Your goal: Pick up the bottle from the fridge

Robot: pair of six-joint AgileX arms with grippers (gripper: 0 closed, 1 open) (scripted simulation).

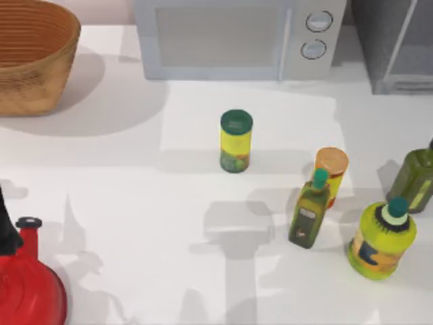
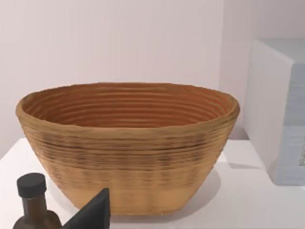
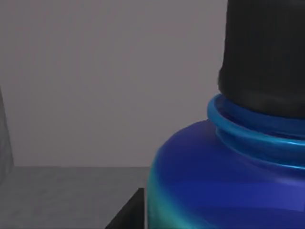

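bottle [image 3: 224,186]: blue with black cap, right wrist view, very close to camera, on grey floor before grey wall | fridge [image 1: 396,44]: table's far right corner, beside microwave [image 1: 237,37] | right gripper: fingers cannot tell | left gripper: fingers cannot tell, faces basket [image 2: 128,143]

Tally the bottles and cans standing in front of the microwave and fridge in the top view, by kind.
olive-green bottles: 2
yellow-green squat bottle: 1
green-lidded can: 1
orange can: 1
Total: 5
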